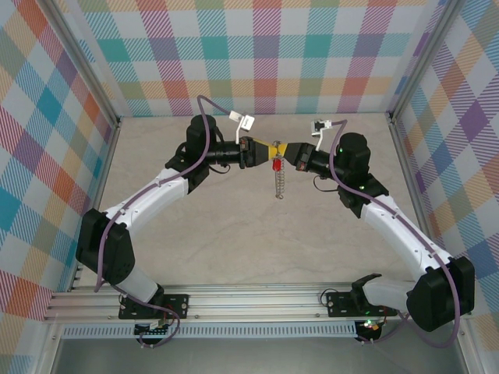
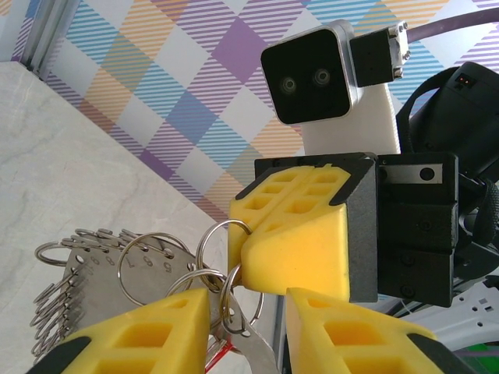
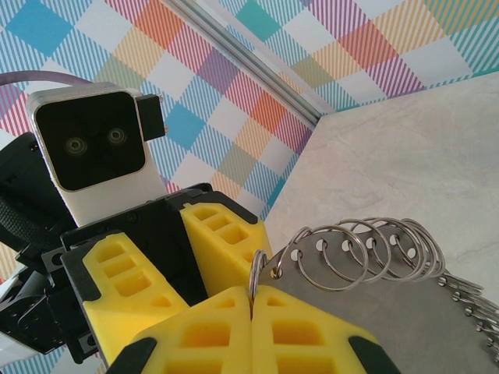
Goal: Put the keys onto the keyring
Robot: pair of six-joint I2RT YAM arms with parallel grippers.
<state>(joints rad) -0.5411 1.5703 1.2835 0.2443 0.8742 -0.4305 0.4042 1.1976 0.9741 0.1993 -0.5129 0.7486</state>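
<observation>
The keyring (image 1: 279, 185), a grey metal piece fringed with many small loops, hangs in mid-air between both arms above the table. My right gripper (image 1: 287, 152) is shut on its top edge, pads pressed together on one loop (image 3: 251, 300); the fringed plate (image 3: 374, 312) spreads to the right. My left gripper (image 1: 265, 149) faces it tip to tip. Its jaws (image 2: 248, 300) stand partly apart with the key's silver blade (image 2: 253, 352) between them, against the loops (image 2: 226, 265). The key's red head (image 1: 276, 165) hangs just under the two grippers.
Checked walls close in the back and both sides, with metal posts at the corners (image 1: 117, 117). The beige tabletop (image 1: 257, 249) lies below the hanging ring. A rail (image 1: 249, 312) runs along the near edge by the arm bases.
</observation>
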